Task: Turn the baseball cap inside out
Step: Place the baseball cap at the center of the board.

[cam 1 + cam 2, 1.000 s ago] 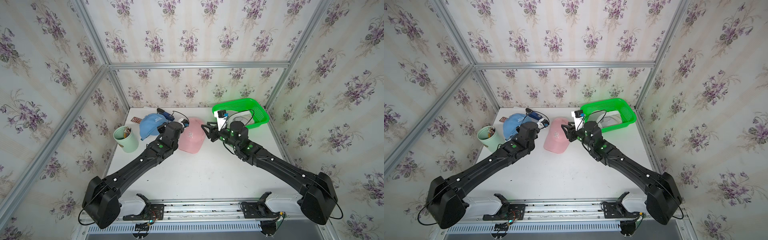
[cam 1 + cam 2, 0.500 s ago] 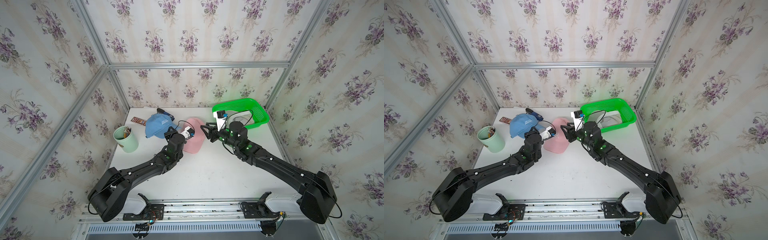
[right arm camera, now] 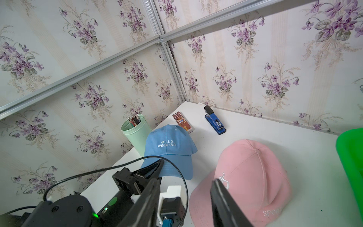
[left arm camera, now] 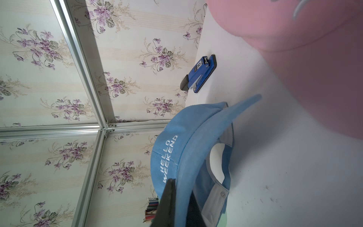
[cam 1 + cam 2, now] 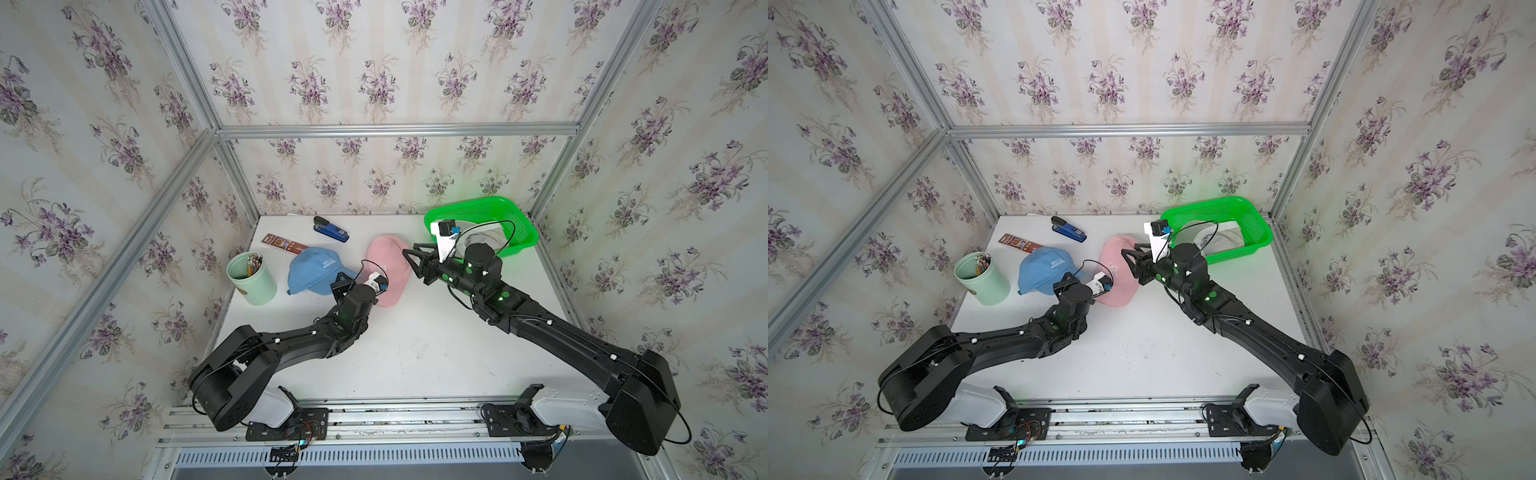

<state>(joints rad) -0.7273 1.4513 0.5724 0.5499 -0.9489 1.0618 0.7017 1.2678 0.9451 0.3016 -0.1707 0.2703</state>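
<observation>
step: opening grip on the cap, as I read it. No turning has started.
left gripper (image 4: 181, 188): clamped on the brim edge of the blue cap (image 5: 318, 270), one finger on top and one underneath, seen clearly in the left wrist view.
right gripper (image 5: 415, 253): jaws partly apart and empty, hanging well above the pink cap (image 5: 388, 266). In the right wrist view its fingers (image 3: 225, 204) frame that cap without touching it.
which cap: judging by the grip, blue is the one being worked. The pink one may only be in the way.
blue cap, place: back left part of the table (image 5: 415, 353), between the mint pencil cup (image 5: 249, 278) and the pink cap, with its brim pointing towards the left arm.
blue cap, look: right side out, with the crown still domed and HELLO WEEKEND stitched on the outer front. From under the brim I can see pale lining and the snap strap at the back opening.
hedge: the brim looks tipped up off the table. I can't tell from here whether the crown is lifted too.
next move needs: the opening turned to face the right arm, the left grip held firm, and the right fingers pushed into the crown from outside so the dome folds through.
watch: soft fabric will sag, and a pinch on the brim gives little control over the crown.
clutter: stapler (image 5: 330, 229), flat packet (image 5: 284, 244) and green basket (image 5: 519, 224) all sit clear of the work.
</observation>
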